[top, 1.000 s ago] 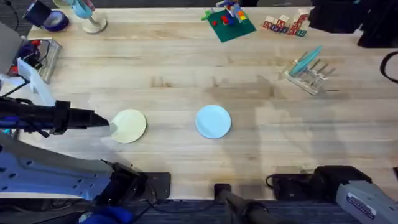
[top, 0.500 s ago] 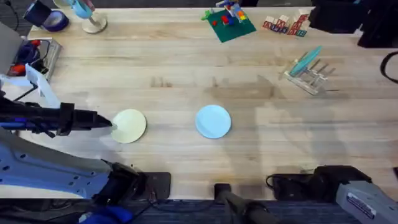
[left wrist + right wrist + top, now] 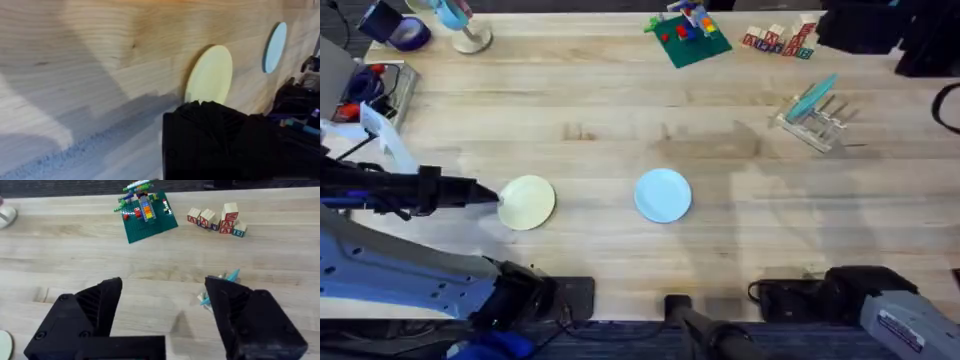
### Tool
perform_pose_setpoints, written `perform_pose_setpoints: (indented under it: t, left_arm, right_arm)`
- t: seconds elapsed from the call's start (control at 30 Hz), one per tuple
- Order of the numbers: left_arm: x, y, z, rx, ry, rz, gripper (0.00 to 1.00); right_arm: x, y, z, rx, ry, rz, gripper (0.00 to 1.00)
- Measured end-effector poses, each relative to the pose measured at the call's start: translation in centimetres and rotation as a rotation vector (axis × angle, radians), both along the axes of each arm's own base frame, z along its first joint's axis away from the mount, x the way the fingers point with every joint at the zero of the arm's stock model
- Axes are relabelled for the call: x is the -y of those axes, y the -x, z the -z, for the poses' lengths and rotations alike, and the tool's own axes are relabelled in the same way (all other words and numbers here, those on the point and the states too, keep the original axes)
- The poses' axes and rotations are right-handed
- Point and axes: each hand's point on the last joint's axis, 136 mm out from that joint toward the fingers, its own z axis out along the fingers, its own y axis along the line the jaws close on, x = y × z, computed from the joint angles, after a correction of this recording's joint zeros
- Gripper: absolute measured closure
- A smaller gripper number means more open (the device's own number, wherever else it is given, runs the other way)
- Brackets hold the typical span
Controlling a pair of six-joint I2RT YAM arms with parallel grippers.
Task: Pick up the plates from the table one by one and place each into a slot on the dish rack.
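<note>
Since the earlier frame, the left gripper [image 3: 492, 196] has come down slightly and now sits at the left rim of the cream-yellow plate [image 3: 527, 202], which lies flat and unmoved. Its fingers are together; the left wrist view shows only a dark mass just short of that plate [image 3: 209, 75].

The light blue plate [image 3: 663, 194] lies flat near the table centre. The dish rack [image 3: 812, 120] stands far right, well apart, already holding a teal plate [image 3: 811, 97].

The right gripper [image 3: 162, 315] is parked, fingers wide apart, holding nothing.

Step in hand: approach to the first pick. Judged next: secure the plate rim, lift, then carry across to a free slot.
</note>
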Motion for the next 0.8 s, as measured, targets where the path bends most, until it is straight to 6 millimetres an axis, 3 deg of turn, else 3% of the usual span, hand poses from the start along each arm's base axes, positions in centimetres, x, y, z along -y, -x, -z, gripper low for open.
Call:
perform_pose_setpoints:
  t: [0.4,0.8]
  left_arm:
    - [-0.2,-0.1,0.7,-0.023,-0.010,-0.037,0.962]
    - [1.9,-0.4,-0.9,-0.051,0.094,-0.047,0.962]
  right_arm:
    - [0.0,0.0,0.0,0.000,0.000,0.000,0.005]
    - [0.0,0.0,0.0,0.008,0.038,-0.022,0.005]
